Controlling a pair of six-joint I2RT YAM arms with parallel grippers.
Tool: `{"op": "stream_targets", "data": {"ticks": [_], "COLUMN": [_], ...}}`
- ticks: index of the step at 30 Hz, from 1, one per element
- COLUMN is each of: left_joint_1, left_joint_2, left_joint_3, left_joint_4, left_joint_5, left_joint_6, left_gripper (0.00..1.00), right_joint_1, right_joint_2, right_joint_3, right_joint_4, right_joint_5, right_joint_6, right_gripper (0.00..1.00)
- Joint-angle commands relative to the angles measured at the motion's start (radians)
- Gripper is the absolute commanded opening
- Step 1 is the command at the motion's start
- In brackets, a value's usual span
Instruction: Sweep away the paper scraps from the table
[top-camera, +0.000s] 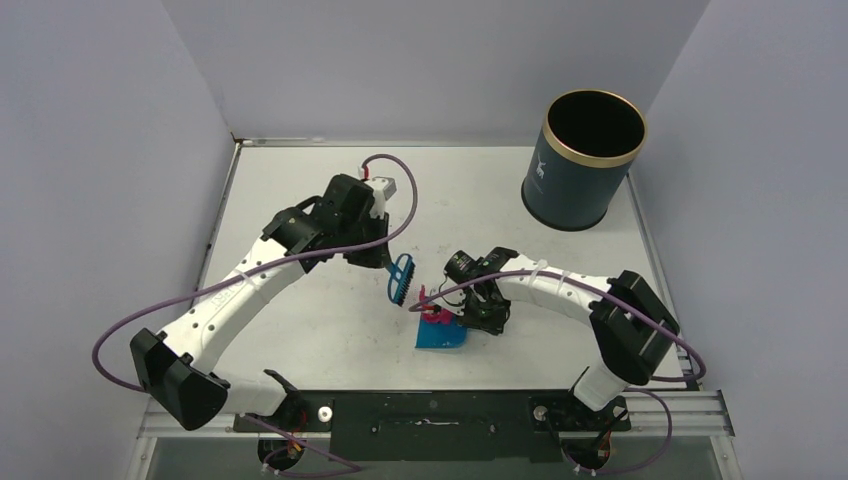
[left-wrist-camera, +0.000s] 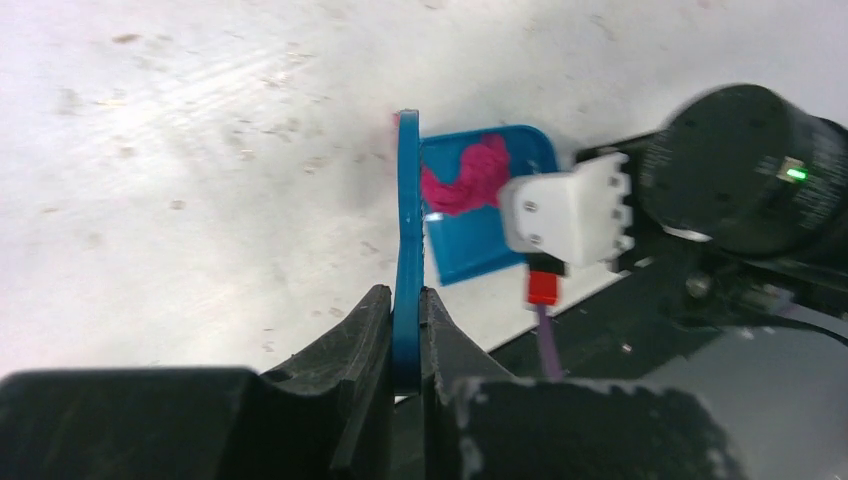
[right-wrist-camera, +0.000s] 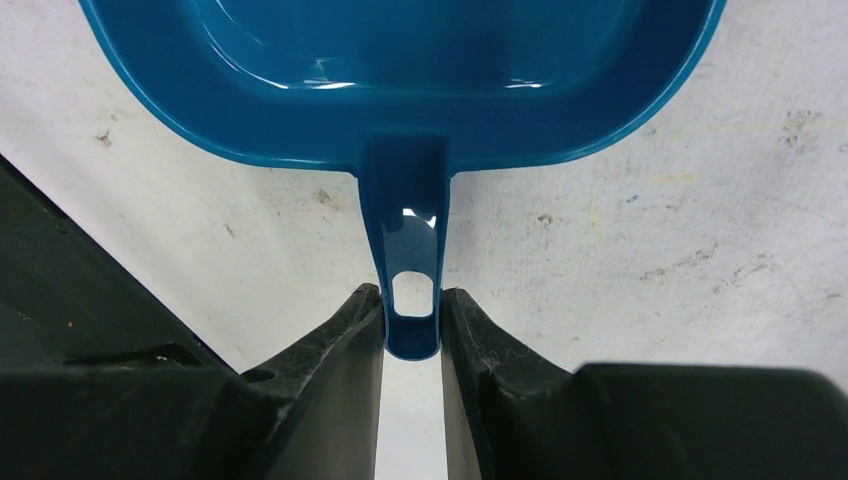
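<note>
Although already holding the paper scraps (left-wrist-camera: 465, 178) inside the dustpan (right-wrist-camera: 400, 80), cannot count them safe yet. Keeps them as one pink wad near the pan's open mouth, just beside the brush (left-wrist-camera: 406, 200), with the pan around the middle of the table (top-camera: 470, 190), between the two arms. Reads the wad's long axis as slanting from the mouth edge toward the rear wall; crumpled, so pointing no clear way. Grips only the tip of the pan's handle with the right gripper (right-wrist-camera: 412, 325), fingers narrow and pressed onto it; clamps the brush handle likewise in the left gripper (left-wrist-camera: 405, 335). Risks a spill by tipping the mouth downward on lifting, by swivelling the pan about that slim hold, or by dragging scraps back out with the bristles.
</note>
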Motion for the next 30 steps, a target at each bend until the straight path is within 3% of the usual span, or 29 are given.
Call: {"op": "stream_targets", "data": {"ticks": [1,7,13,20,23,26,30], "left_joint_1": [0.023,0.035,0.177,0.234,0.247,0.293,0.313], "left_joint_2": [0.003,0.132,0.214,0.372,0.44,0.49,0.562], "left_joint_3": [0.048,0.047,0.067,0.271,0.341,0.375,0.384], "left_joint_4": [-0.08,-0.13,-0.064,-0.039,0.032,0.146,0.29], "left_joint_5": [-0.22,-0.462,-0.649,-0.787,-0.884,-0.887,-1.021], "left_joint_6": [0.081,0.112,0.175,0.266,0.322,0.396,0.587], "left_gripper": [0.0,0.0,0.0,0.0,0.0,0.0,0.0], "right_joint_1": [-0.007,-0.033,-0.062,-0.082,-0.09,-0.093,-0.094], "right_joint_2": [-0.079,-0.145,-0.186,-0.188,-0.182,-0.176,-0.171], "right_joint_3": [-0.01,-0.033,-0.074,-0.097,-0.099,-0.097,-0.079], "right_joint_4": [-0.039,-0.092,-0.079,-0.051,-0.044,-0.038,-0.036], "right_joint_5": [0.04,0.083,0.084,0.072,0.066,0.057,0.054], "right_joint_6": [0.019,0.02,0.019,0.023,0.026,0.029,0.03], "right_gripper": [0.05,0.05,0.05,0.05,0.05,0.05,0.05]}}
